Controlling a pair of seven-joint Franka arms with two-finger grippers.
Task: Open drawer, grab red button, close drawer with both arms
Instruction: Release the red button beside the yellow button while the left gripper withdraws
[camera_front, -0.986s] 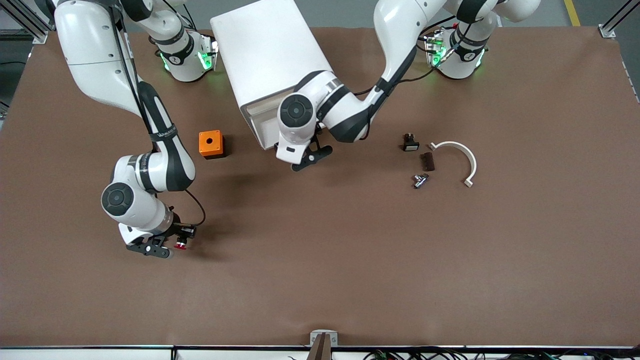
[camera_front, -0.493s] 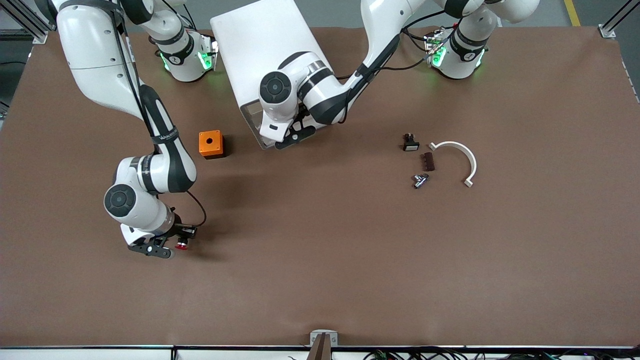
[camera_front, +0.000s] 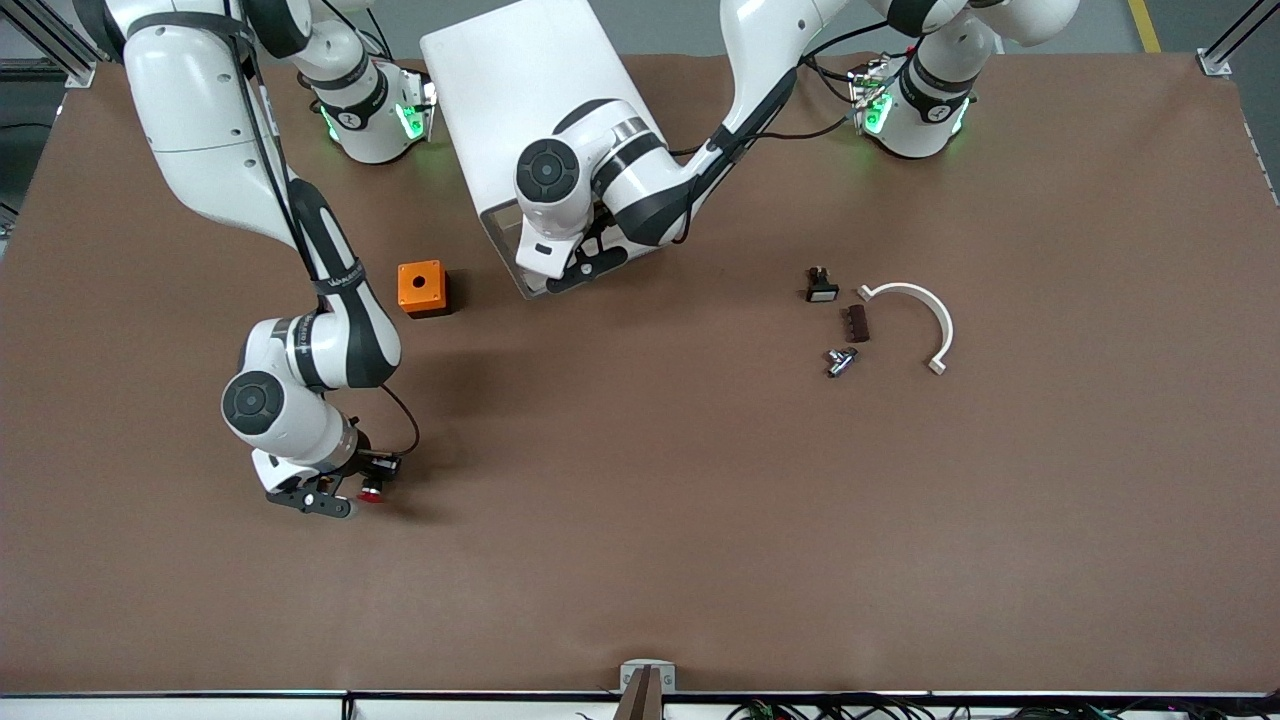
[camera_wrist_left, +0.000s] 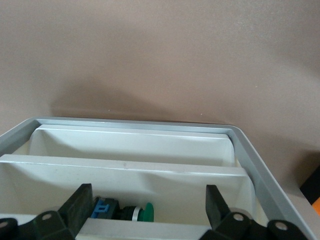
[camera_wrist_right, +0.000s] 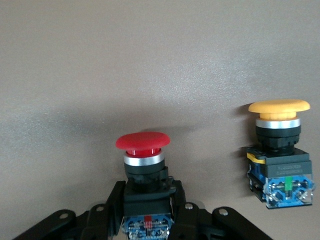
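Right tool (camera_front: 352, 497) grips the red button (camera_front: 371, 492), low over bare desk (camera_front: 700, 520).
A yellow button (camera_wrist_right: 280, 150) stands just beside it. Left tool (camera_wrist_left: 145, 215) spreads wide at the cabinet's (camera_front: 520, 90) drawer (camera_wrist_left: 135, 150); a green button (camera_wrist_left: 142, 212) lies between its fingers.

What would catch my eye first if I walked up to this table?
Probably the tiny push button with a round red cap, pinched in the right hand low over the brown table toward the right arm's end. Next, the big white boxy cabinet between the arms' bases, where the open left hand reaches at a shallow white plastic drawer.
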